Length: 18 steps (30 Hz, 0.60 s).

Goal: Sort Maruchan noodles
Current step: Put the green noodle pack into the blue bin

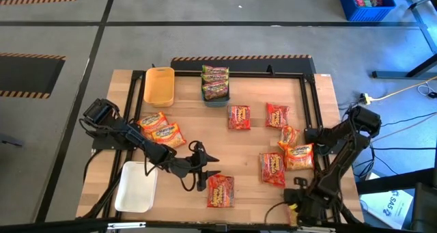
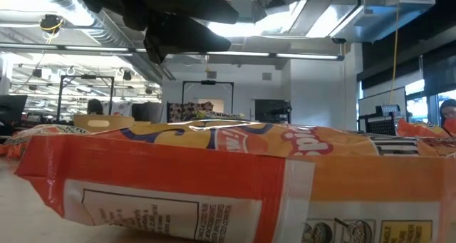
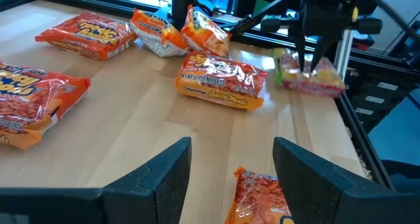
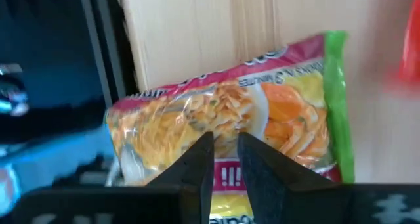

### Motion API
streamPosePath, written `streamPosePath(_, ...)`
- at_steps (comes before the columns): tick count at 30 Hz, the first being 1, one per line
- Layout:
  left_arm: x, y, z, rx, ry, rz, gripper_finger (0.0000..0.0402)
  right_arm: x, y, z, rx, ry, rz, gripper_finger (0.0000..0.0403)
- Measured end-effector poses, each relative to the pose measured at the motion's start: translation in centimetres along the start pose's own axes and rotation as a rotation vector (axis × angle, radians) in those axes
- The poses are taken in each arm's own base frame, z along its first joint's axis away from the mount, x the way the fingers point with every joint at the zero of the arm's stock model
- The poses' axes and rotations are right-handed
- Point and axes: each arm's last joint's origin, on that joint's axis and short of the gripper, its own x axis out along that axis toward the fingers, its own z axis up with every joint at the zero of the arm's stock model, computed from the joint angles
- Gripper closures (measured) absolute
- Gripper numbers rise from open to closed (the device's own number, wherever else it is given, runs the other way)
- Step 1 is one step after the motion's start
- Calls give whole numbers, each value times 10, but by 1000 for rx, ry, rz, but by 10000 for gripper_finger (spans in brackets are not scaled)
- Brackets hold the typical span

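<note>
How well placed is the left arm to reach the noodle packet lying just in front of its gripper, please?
Probably well placed, so yes. The left gripper hovers open right beside the noodle packet, and its wrist view shows the packet's edge just past the fingers. Only bare table lies between them, and nothing blocks the way.

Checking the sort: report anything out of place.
Two orange packets lie loose, overlapping, by the left arm, and two more overlap by the right arm. Green packets are stacked in their tray; the yellow tray and white tray hold nothing.
</note>
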Motion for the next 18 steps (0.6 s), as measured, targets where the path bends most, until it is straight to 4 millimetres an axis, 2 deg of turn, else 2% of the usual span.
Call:
streamPosePath(7,0,0,0,-3,-5,-2,193,1,-9,33,-85,-182,-30,324)
streamPosePath(18,0,0,3,-9,-31,14,193,2,-37,78,-135,-287,-145,324)
